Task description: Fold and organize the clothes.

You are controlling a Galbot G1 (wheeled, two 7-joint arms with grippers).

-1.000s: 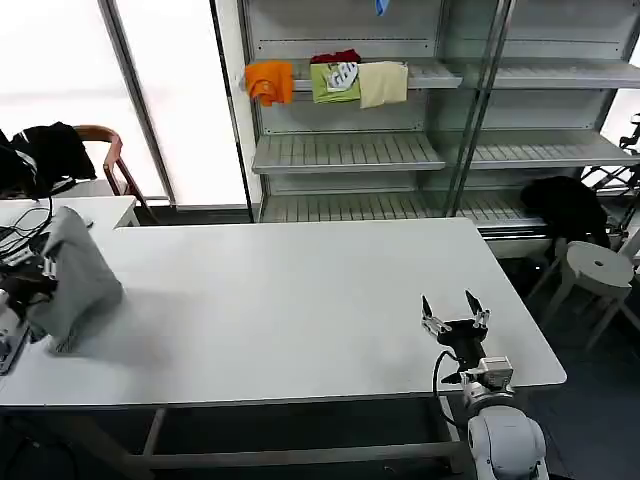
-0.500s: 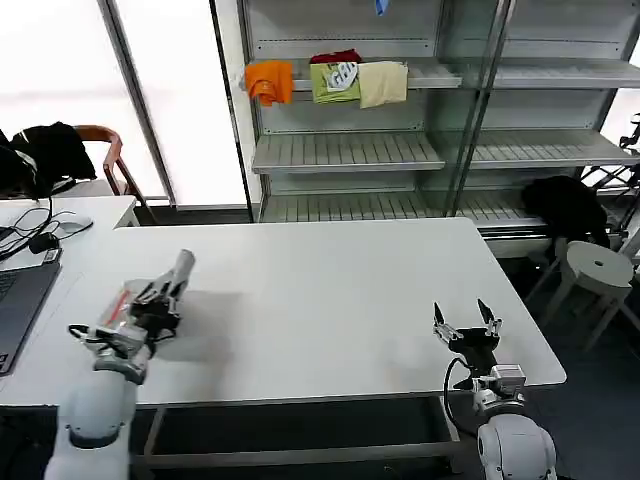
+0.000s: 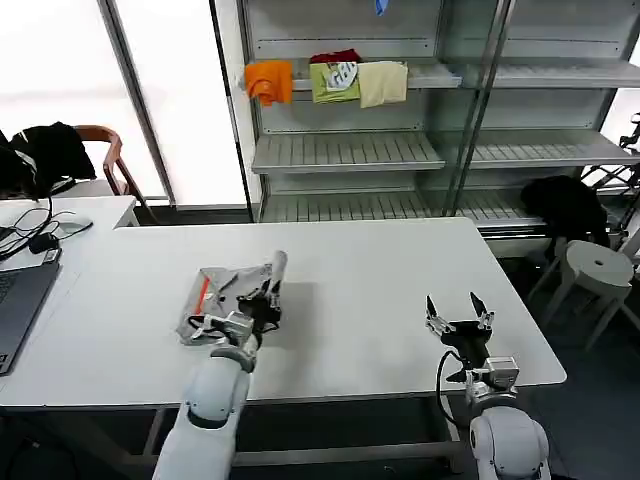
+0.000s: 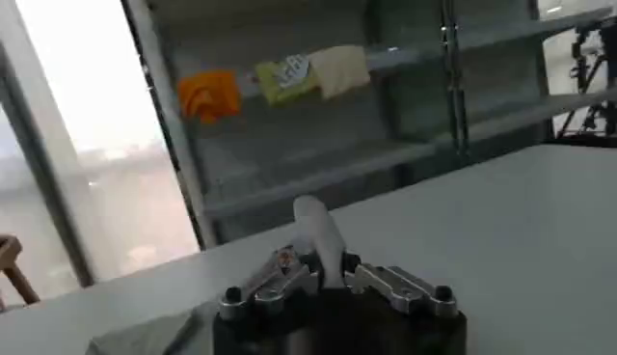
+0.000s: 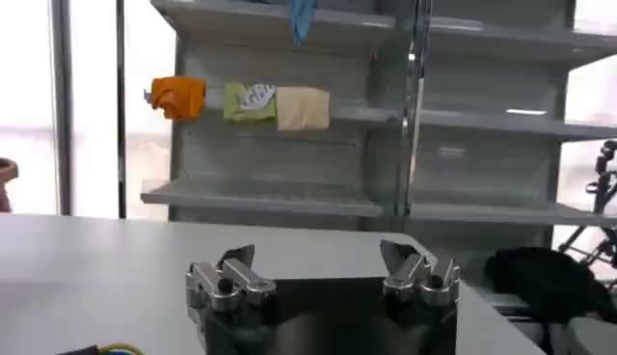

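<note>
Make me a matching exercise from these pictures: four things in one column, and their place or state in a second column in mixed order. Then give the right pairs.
Things
1. grey shirt
2. left gripper
3. right gripper
4. orange garment

Places or states
A. on the upper shelf
B. open, over the table's right part
C. open, by the cloth
D. bunched on the white table

Pairs: 1-D, 2-C, 3-B, 4-A

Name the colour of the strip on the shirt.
Orange, on the grey shirt by the left claw; clearest in the head view.
</note>
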